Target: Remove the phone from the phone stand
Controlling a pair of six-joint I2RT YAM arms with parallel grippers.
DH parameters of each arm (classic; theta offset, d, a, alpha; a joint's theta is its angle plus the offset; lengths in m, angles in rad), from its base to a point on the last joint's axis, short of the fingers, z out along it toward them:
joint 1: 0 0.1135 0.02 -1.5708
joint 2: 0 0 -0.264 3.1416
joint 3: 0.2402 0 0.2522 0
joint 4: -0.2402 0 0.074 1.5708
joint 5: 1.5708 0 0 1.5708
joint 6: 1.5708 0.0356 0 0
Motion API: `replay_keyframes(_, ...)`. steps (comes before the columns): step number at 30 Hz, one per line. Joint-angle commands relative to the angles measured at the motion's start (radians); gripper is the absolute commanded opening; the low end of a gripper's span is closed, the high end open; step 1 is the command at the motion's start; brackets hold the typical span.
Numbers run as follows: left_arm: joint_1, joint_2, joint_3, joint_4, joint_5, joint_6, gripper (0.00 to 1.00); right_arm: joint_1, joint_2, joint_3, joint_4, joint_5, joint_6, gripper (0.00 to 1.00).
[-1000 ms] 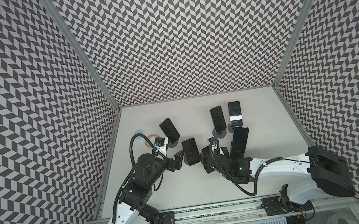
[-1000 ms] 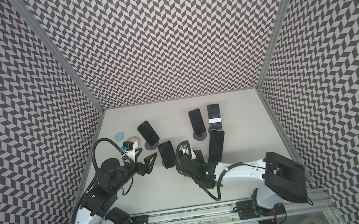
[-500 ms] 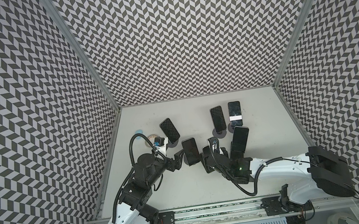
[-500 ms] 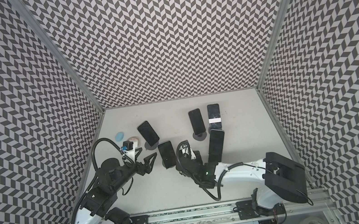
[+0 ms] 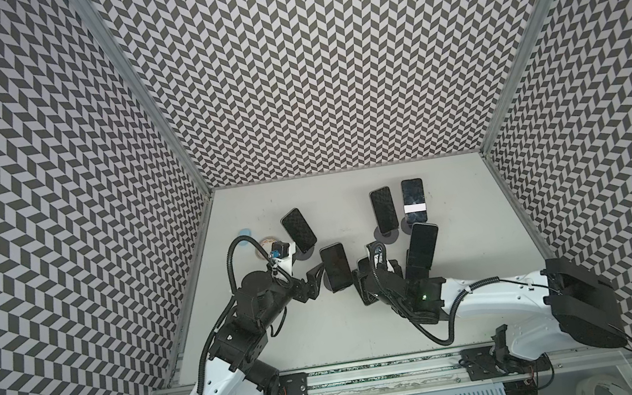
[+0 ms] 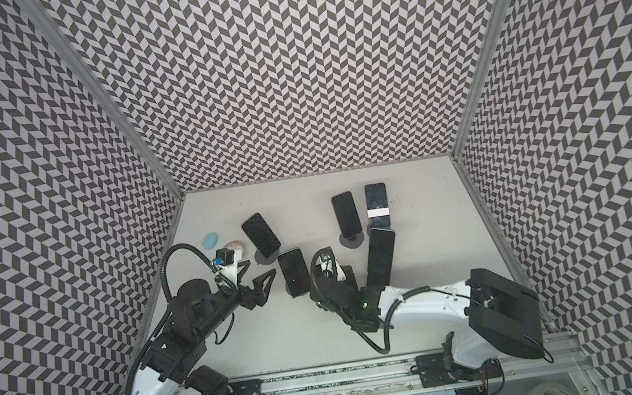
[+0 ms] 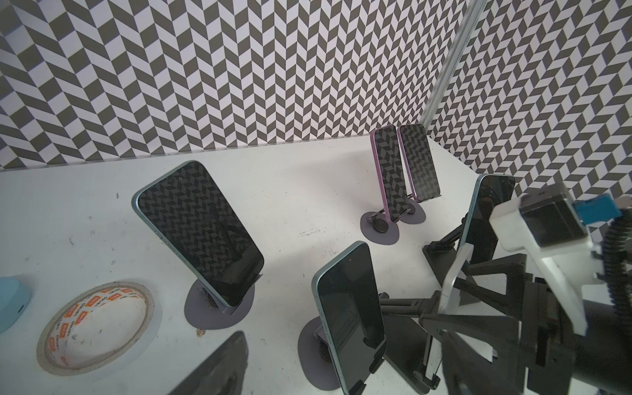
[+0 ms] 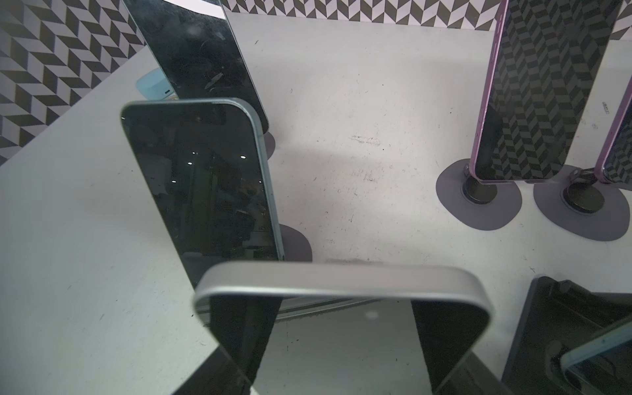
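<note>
Step in hand: grasp on the target, lift not started as far as I can judge. The right gripper [image 5: 365, 284] sits low on the table [image 5: 326, 344] near the middle, its claw pinching the silver-edged phone [image 8: 342, 284] by its two long sides. The right wrist view shows the phone's top edge close up, with a finger on each flank lower down. The phone stands upright, and a dark flat base [image 7: 405, 342] under it looks like its phone stand. I cannot tell whether the phone's foot is out of the cradle. The teal-edged phone [image 8: 205, 184] stands just beside it on its own stand, near the grasp. The left gripper [image 6: 260, 272] has its claw spread and holds nothing, parked on the other side of that teal-edged phone. Next move probably calls for a straight pull up along the phone's own tilt. It should stay clear of the neighbour and keep the base from dragging along, then set the phone down on bare table.
</note>
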Motion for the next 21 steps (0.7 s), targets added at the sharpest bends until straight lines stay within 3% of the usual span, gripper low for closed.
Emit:
replay_keyframes(1,0.007,-0.015,-0.016,0.027,0.007,0.01,0.89,-0.004,-0.041,0.028,0.001,0.013,-0.002,0.65)
replay_keyframes(21,0.007,-0.015,-0.015,0.028,0.008,0.01,0.89,-0.004,-0.115,0.086,-0.074,-0.02,-0.034,0.62)
